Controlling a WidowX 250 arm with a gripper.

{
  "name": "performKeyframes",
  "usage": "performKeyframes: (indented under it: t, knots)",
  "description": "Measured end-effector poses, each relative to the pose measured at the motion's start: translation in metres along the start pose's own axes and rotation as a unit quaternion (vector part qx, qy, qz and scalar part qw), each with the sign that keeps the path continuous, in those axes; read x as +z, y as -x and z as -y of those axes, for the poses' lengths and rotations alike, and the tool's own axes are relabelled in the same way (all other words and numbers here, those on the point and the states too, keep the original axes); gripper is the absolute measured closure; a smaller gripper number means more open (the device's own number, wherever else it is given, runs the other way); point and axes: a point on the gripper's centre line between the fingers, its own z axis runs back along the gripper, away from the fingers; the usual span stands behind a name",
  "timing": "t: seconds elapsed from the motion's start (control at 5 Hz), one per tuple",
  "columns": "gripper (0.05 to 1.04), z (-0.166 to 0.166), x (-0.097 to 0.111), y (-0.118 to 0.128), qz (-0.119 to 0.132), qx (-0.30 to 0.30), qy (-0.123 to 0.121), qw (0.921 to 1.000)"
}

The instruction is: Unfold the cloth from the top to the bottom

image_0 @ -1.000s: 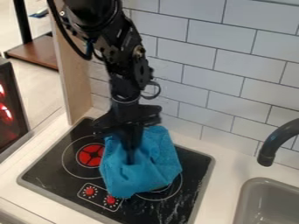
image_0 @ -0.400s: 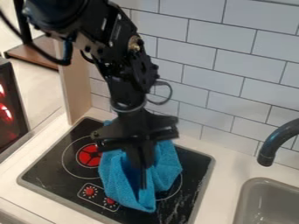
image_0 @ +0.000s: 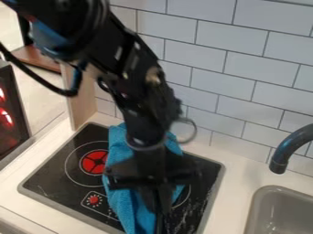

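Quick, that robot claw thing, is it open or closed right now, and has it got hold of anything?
Gripper: looks closed, apparently on the blue cloth, though the pinch itself can't be made out.

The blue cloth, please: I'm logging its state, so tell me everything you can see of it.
The blue cloth looks soft, with a towel-like texture. It lies on the black stovetop, rumpled rather than flat, stretching from the back toward the front and narrowing there. Its left edge runs beside the red burner. The gripper is over its front part, and the arm hides much of its middle. Whether the gripper holds it, I can't tell.
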Motion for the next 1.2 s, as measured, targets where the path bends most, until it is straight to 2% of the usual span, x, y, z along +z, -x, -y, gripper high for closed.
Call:
performKeyframes:
  t: [0.4, 0.6, 0.8, 1.0, 1.2]
  knots:
    - [1.029, 0.003, -0.043, 0.029, -0.057, -0.024, -0.042, 0.9972]
    - [1.029, 0.004, -0.056, 0.033, -0.079, -0.025, -0.045, 0.9955]
    - [1.003, 0.005, -0.057, 0.033, -0.075, -0.033, -0.049, 0.9954]
    - [0.84, 0.006, -0.052, 0.033, -0.074, -0.028, -0.049, 0.9957]
    - [0.569, 0.008, -0.042, 0.027, -0.066, -0.025, -0.035, 0.9969]
